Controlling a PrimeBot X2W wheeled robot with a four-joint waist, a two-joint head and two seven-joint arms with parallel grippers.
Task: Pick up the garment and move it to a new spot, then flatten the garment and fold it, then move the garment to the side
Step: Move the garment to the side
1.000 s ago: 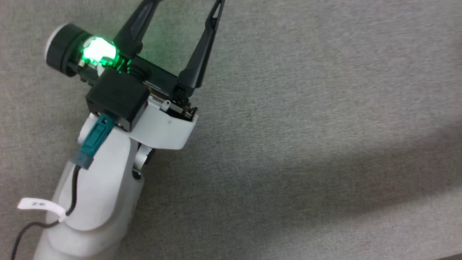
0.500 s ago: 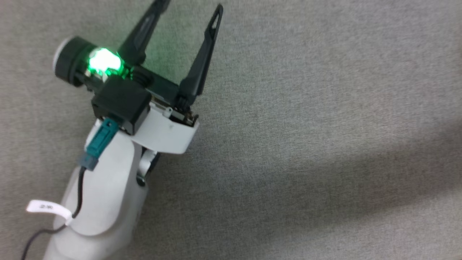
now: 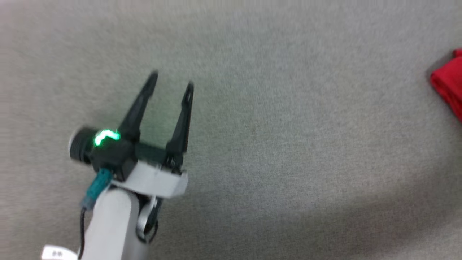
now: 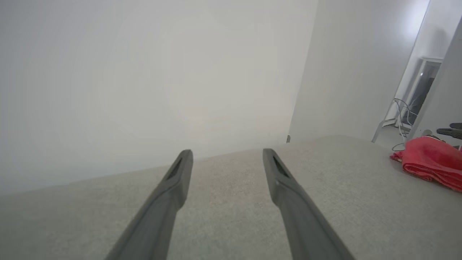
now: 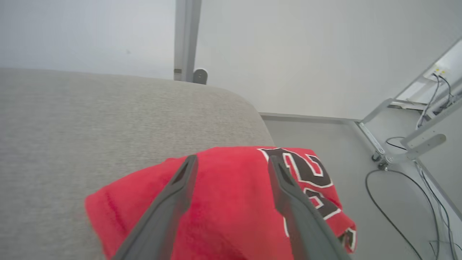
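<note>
In the head view, the left hand [image 3: 171,80] hung released over the grey worktop [image 3: 288,144], its two fingers spread with nothing between them. The garment [image 3: 449,85] lay well off to that hand's right, only a red edge at the border of the view. Compared with a second ago the whole picture had shifted, so the camera had moved, and this brought the red cloth into sight. The left hand's fingers stood as wide apart as before.

In the left wrist view, the garment [image 4: 429,160] sat far to the right of the fingers, a low folded bundle near the worktop's far edge.

In the right wrist view, the right hand [image 5: 231,159] was released too, its fingers apart directly over the garment [image 5: 223,202]. I could not tell whether the tips touched it. The folded shirt lay at the worktop's corner, its long side running across the fingers, with the number [image 5: 306,173] to the right. The right arm was plainly the nearer one.
</note>
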